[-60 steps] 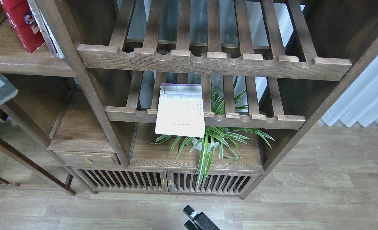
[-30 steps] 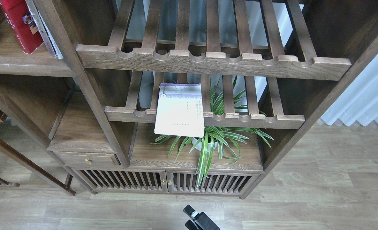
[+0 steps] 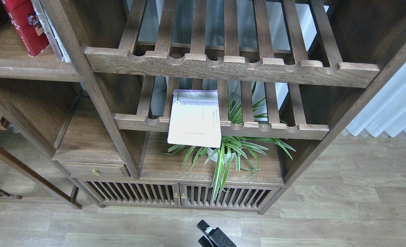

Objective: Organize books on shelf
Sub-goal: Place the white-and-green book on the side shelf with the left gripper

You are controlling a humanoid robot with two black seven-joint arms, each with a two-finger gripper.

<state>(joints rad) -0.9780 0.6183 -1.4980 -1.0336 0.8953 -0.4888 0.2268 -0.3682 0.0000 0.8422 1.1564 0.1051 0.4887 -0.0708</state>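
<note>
The red book (image 3: 24,25) with photos stands leaning at the top left on the solid dark-brown shelf (image 3: 28,70), next to a thin worn white-spined book (image 3: 54,37). The thin pale lavender-white book (image 3: 195,118) lies flat on the lower slatted rack (image 3: 278,130) and overhangs its notched front rail. The thick yellow-green book is out of view. My left gripper is out of view. Only a small black part of my right gripper shows at the bottom edge, over the floor.
An upper slatted rack (image 3: 230,67) juts out above the lavender book. A spider plant in a white pot (image 3: 223,154) stands on the cabinet top below it. A small drawer (image 3: 93,169) is at the lower left. White curtains (image 3: 391,109) hang at the right.
A flat grey, dark-edged thing at the left edge two seconds ago has gone from view. The view has shifted slightly. The books have not moved.
</note>
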